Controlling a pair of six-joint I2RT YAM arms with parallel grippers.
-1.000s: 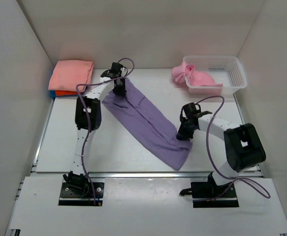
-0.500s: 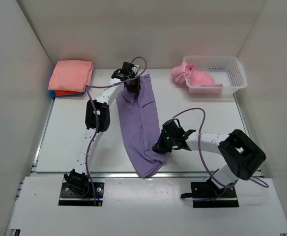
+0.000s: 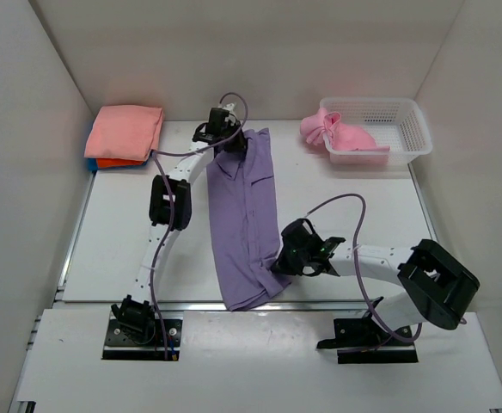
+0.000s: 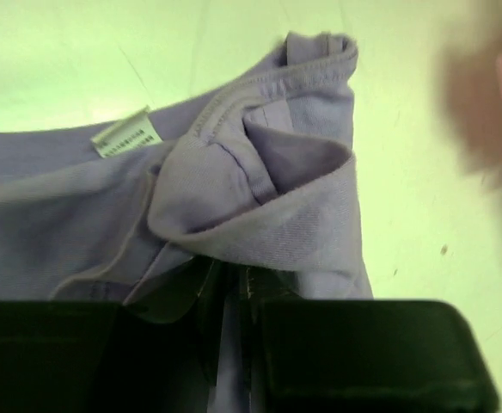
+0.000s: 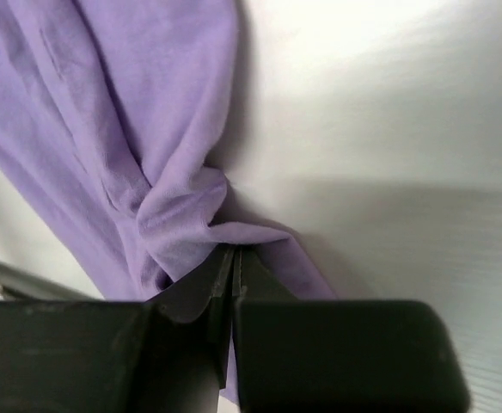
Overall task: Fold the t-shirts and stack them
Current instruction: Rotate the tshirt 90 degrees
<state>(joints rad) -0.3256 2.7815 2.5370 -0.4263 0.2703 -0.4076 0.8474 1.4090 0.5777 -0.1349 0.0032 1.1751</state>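
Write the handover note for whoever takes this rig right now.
Left pincer: shut on the lavender-purple cloth t-shirt at its collar end.
Right pincer: shut on its near right edge. It lies in a long strip.
Done: salmon-pink folded t-shirt tops the far-left stack, orange t-shirt under it.
Left: fold and stack the lavender one, then the light pink t-shirt spilling from the white mesh basket.

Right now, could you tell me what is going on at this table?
Both arms hold the lavender t-shirt, laid out as a long strip on the table: the left tool pinches its collar end, the right tool a side edge near the hem. A salmon-pink t-shirt tops the folded stack at far left; a light pink t-shirt lies partly in the white basket.
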